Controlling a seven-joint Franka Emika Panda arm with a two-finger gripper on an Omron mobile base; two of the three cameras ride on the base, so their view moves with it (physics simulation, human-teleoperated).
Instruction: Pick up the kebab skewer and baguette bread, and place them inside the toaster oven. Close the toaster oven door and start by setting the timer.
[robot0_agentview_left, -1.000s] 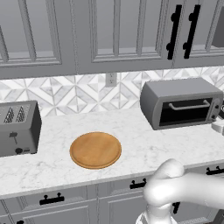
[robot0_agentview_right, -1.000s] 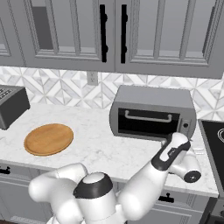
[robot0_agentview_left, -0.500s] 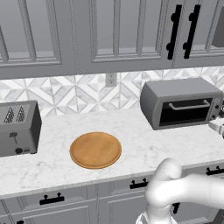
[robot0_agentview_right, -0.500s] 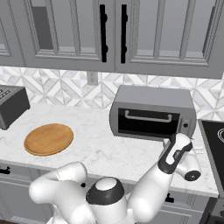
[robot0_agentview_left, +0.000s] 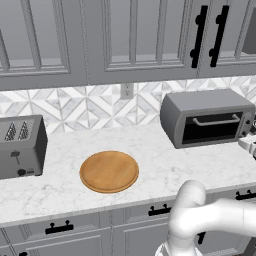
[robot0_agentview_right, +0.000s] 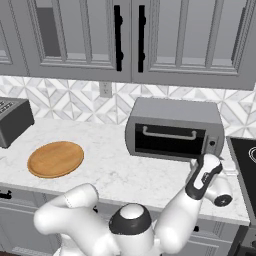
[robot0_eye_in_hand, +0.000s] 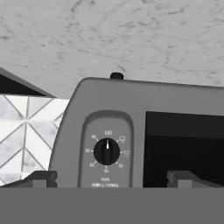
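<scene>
little is changed since the earlier frames: only the arm in the right base view is shifted slightly to the right and turned toward the oven's control strip, while everything on the counter is left as it was. the gripper (robot0_eye_in_hand: 113, 179) is held wide open with nothing between its tips, and in the hand view it is lined up just below the timer knob (robot0_eye_in_hand: 106, 151), presumably so the dial can be pinched and turned. the toaster oven (robot0_agentview_right: 175, 129) is seen at centre right with the toaster oven door (robot0_agentview_right: 169, 140) shut. the round wooden board (robot0_agentview_left: 109, 171), lower centre-left, is bare. whether skewer and bread are inside cannot be told.
</scene>
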